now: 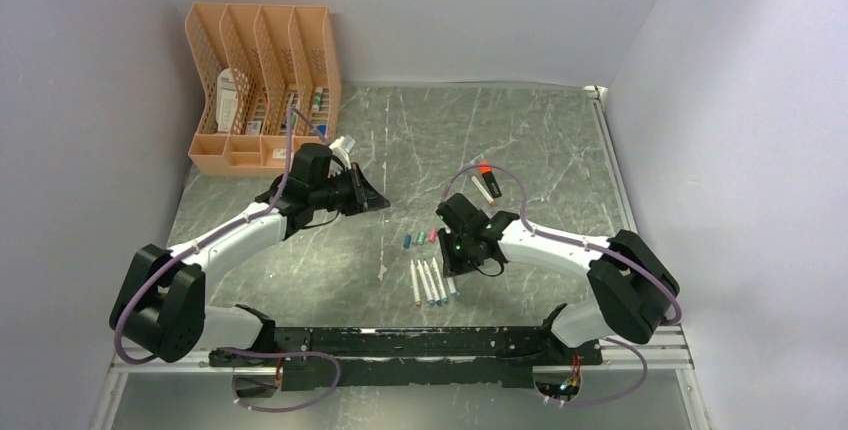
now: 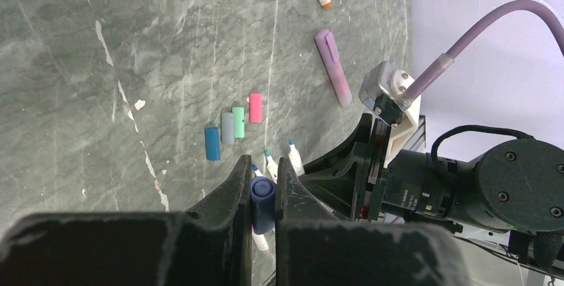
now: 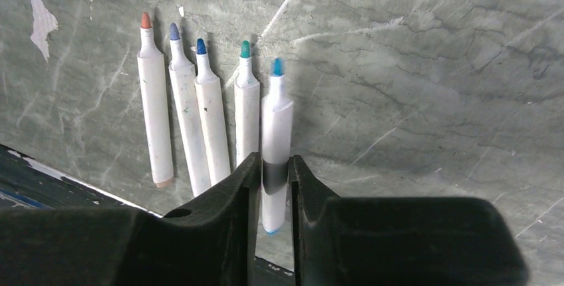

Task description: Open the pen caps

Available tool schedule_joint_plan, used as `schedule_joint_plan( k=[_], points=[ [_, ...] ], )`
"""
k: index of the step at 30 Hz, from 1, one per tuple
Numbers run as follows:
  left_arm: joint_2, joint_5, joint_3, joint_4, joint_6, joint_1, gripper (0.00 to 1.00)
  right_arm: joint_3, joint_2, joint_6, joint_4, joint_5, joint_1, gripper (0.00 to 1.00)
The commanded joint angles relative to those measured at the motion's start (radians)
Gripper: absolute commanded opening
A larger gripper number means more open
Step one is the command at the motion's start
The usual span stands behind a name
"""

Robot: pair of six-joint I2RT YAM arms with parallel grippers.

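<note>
From above, your left end effector (image 1: 365,195) is well apart from the right end effector (image 1: 458,255) over the grey marbled surface (image 1: 540,140). Left wrist: it clamps a short dark-blue cylindrical plastic cap (image 2: 262,196), with four loose caps (image 2: 227,128) ahead. Right wrist: it clamps an uncapped white plastic pen barrel (image 3: 276,126), with four more barrels (image 3: 211,120) alongside.

Robot lab cell: plain walls (image 1: 60,100), marble-patterned table (image 1: 420,140).

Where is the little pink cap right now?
In the left wrist view the pink cap lies on the table at the right end of a row of four loose caps, beside the green cap, with the purple marker farther right.
</note>
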Motion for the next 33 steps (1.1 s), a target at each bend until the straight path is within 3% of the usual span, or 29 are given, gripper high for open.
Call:
schedule_joint_plan(
  k=[1, 5, 14, 20, 33],
  points=[
    [0.003, 0.017, 0.028, 0.002, 0.013, -0.006, 0.07, 0.001, 0.008, -0.012, 0.016, -0.004, 0.005, 0.24],
    [0.006, 0.019, 0.036, 0.001, 0.011, -0.009, 0.07, -0.001, 0.003, -0.012, 0.017, -0.004, 0.005, 0.30],
    [0.085, -0.014, 0.143, -0.036, 0.018, -0.094, 0.08, 0.074, -0.064, -0.017, -0.095, 0.063, -0.005, 0.31],
    [0.218, -0.090, 0.276, -0.098, 0.027, -0.217, 0.09, 0.160, -0.164, -0.007, -0.237, 0.198, -0.069, 0.27],
    [0.559, -0.162, 0.492, -0.155, 0.030, -0.361, 0.12, 0.125, -0.298, -0.016, -0.247, 0.161, -0.166, 0.30]
  ],
)
